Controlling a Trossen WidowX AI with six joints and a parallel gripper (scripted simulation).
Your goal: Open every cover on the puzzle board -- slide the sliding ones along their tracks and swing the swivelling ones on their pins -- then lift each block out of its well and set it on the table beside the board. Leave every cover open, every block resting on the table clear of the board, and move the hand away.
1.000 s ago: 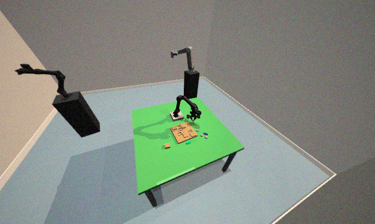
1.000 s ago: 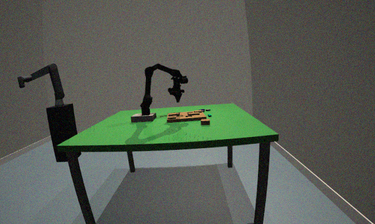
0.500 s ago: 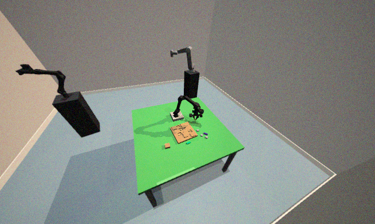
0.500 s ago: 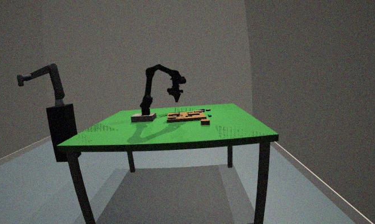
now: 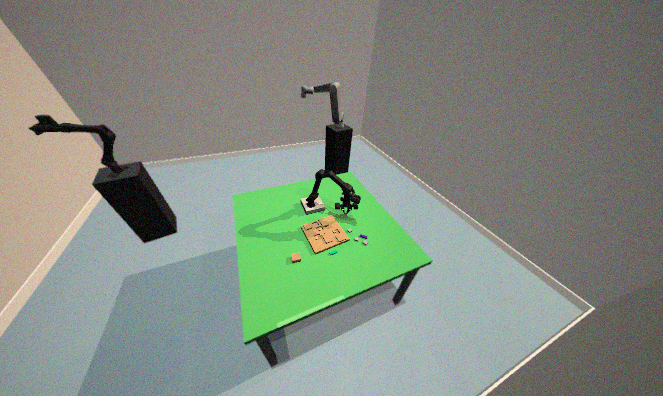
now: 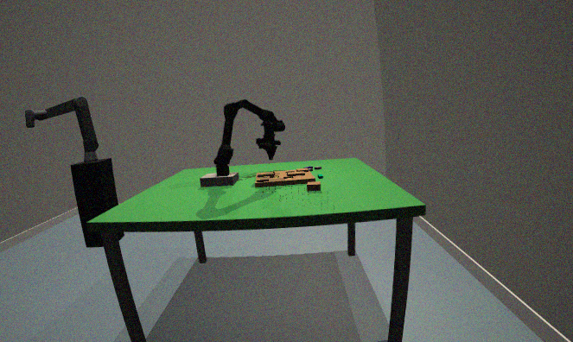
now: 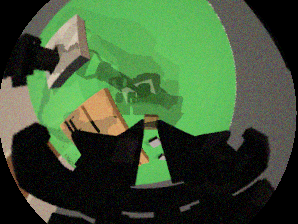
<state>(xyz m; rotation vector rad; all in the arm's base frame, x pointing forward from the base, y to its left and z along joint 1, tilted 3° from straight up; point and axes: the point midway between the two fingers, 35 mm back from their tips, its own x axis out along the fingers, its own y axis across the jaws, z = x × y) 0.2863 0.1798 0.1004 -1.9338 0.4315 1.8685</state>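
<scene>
Pincer: the gripper (image 5: 345, 212) (image 6: 270, 158) (image 7: 151, 121) is closed on a small brown block (image 7: 151, 120), above the table, right of centre in the top view
Puzzle board: the board (image 5: 325, 234) (image 6: 285, 178) (image 7: 95, 117) lies flat near the middle of the table (image 5: 279, 295) (image 6: 241, 216) (image 7: 200, 65); cover positions too small to tell
Small pieces: a purple piece (image 5: 363, 236) and several pale pieces (image 5: 365, 243) lie right of the board in the top view
Teal piece: the piece (image 5: 333, 253) (image 6: 321, 176) lies just below the board there
Orange-brown block: this larger block (image 5: 296, 258) (image 6: 314, 186) sits at the board's lower left, apart from it
</scene>
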